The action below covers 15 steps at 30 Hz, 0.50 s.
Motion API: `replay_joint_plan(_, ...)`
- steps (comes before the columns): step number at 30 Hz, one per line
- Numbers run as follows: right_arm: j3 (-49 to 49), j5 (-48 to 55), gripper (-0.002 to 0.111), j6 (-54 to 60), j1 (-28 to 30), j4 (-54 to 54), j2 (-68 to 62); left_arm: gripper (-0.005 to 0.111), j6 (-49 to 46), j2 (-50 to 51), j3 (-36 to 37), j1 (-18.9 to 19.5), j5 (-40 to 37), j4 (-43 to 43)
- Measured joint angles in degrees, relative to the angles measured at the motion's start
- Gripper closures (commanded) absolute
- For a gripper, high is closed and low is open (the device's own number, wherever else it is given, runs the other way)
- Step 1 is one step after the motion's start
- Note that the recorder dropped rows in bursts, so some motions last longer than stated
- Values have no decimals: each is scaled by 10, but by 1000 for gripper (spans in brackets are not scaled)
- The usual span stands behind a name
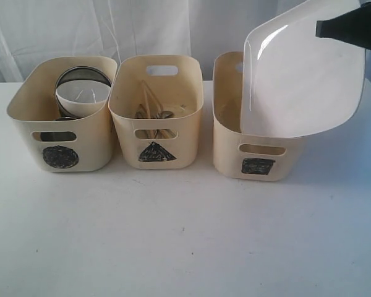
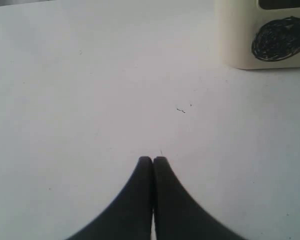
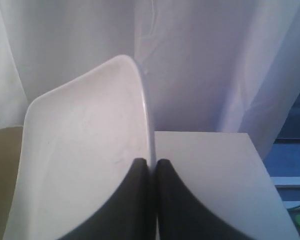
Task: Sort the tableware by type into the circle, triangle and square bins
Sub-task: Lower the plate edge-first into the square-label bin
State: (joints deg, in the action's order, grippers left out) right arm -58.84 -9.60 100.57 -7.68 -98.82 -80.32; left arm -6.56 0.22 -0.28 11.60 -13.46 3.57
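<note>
The plate [image 1: 303, 80] is pinched at its rim by the right hand [image 3: 151, 162] and held tilted over the square-marked bin [image 1: 229, 148]. The left hand [image 2: 152, 160] is pressed closed, empty, over the worktop [image 2: 90, 90].

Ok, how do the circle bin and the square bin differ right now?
The circle bin is marked with a scribbled circle, the square bin with a square. The circle bin holds a white bowl and a steel bowl, ungripped; over the square bin a plate leans, its lower edge at the rim, pinched by the right gripper. Both are cream with cut-out handles.
</note>
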Motion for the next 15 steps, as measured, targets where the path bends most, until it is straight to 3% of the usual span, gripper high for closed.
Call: replay_joint_plan(15, -15, 11, 108, 9, 0, 12, -36, 107, 0, 0, 0, 0, 0, 0)
